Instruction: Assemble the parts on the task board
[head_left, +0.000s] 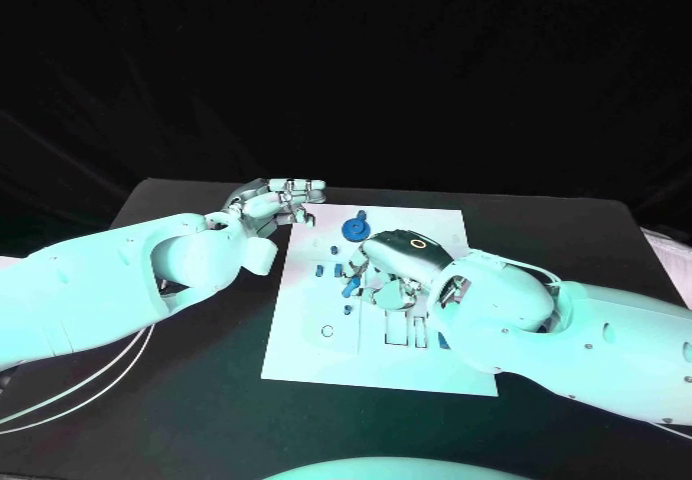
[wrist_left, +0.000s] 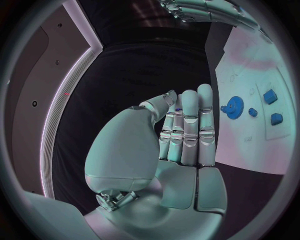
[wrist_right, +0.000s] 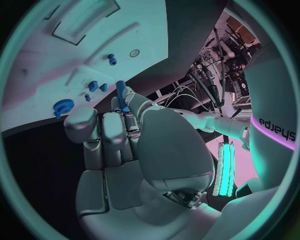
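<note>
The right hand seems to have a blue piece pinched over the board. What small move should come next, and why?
Probably lower the right hand toward the task board to seat the long blue part it pinches. The left hand rests at the board's far corner, holding nothing, clear of the way.

Left hand (head_left: 277, 203) empty, right hand (head_left: 389, 262) pinching.

We see a matt white task board (head_left: 378, 375) on a matt black table (head_left: 173, 400), smooth blue plastic-looking parts incl. a toothed gear (head_left: 353, 230), and glossy white arm shells with satin silver metallic-looking hands.
</note>
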